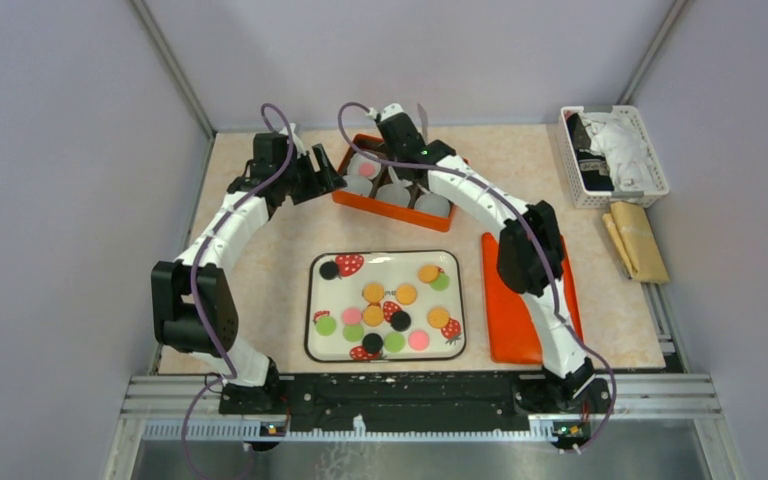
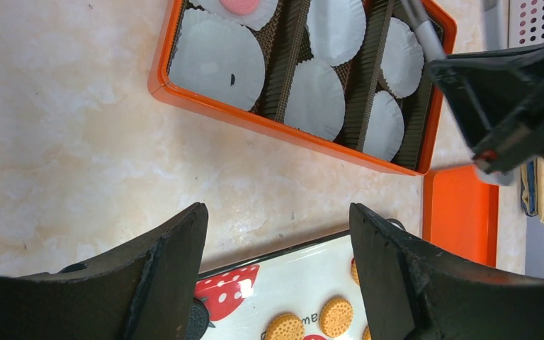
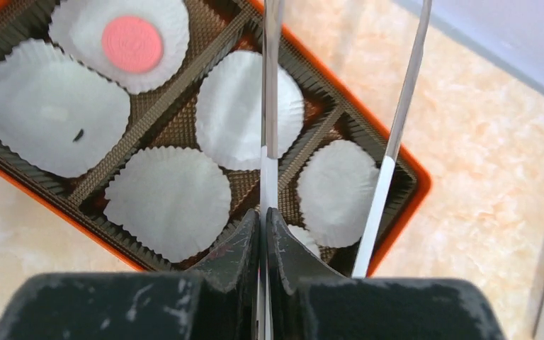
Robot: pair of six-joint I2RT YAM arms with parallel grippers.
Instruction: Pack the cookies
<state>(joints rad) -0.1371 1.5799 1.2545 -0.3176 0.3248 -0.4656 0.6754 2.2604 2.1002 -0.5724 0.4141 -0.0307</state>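
Plate: I saw the strawberry-print plate [image 1: 312, 300] nearest the arm bases, at the centre of the table, with most of the cookies [image 1: 373, 292] lying loose on it in orange, pink, green and black.
Lid: an orange lid [image 1: 500, 330] lay flat at three o'clock of the plate, partly under the right arm.
Left gripper: the left gripper [image 1: 326, 182] hovered at eleven o'clock of the plate, fingers spread wide and holding nothing.
Right gripper: the right gripper [image 3: 263, 234] was over the box with its fingers pressed together on a thin metal tong [image 3: 269, 106] (the second blade stood apart to the right).
Box: the orange box [image 1: 345, 196] sat at twelve o'clock of the plate, its paper cups [image 3: 170, 198] white and mostly bare.
Packed so far: one pink cookie [image 3: 132, 44] rested in the far-left cup.
Step in hand: I judged the task barely begun, between a drop-off and the next fetch.
Next move: I reckoned the tong had to travel to the right and be set down on the table beside the box.
Far corner: a white basket [image 1: 614, 157] stood at two o'clock.
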